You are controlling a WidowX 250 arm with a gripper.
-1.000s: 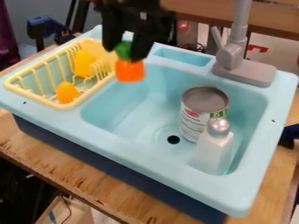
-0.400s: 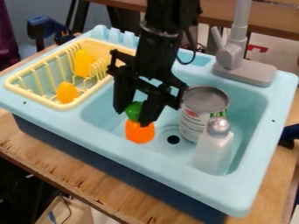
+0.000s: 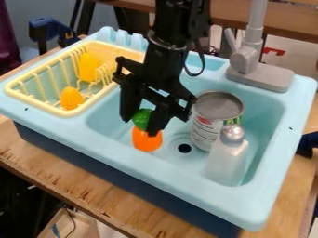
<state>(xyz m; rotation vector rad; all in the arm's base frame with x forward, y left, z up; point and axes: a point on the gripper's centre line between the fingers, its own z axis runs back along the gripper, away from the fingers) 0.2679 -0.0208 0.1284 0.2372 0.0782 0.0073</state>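
Note:
The black gripper (image 3: pixel 142 122) hangs over the left part of the light blue sink basin (image 3: pixel 116 122), shut on the green top of an orange toy vegetable (image 3: pixel 147 139). Its orange end points down, low in the basin; whether it touches the bottom I cannot tell. Right of the gripper stands a can (image 3: pixel 217 116) with a grey top, and in front of that a white bottle (image 3: pixel 227 158) with a silver cap.
A yellow dish rack (image 3: pixel 68 113) at the left holds a yellow object (image 3: pixel 89 67) and an orange-yellow bumpy piece (image 3: pixel 71 98). The grey faucet (image 3: pixel 247 60) rises at the back right. A dark drain hole (image 3: pixel 184 148) lies near the can.
From above the basin's back left edge, the gripper has come forward and down into the basin with the orange vegetable. Over the last half second it has shifted only slightly.

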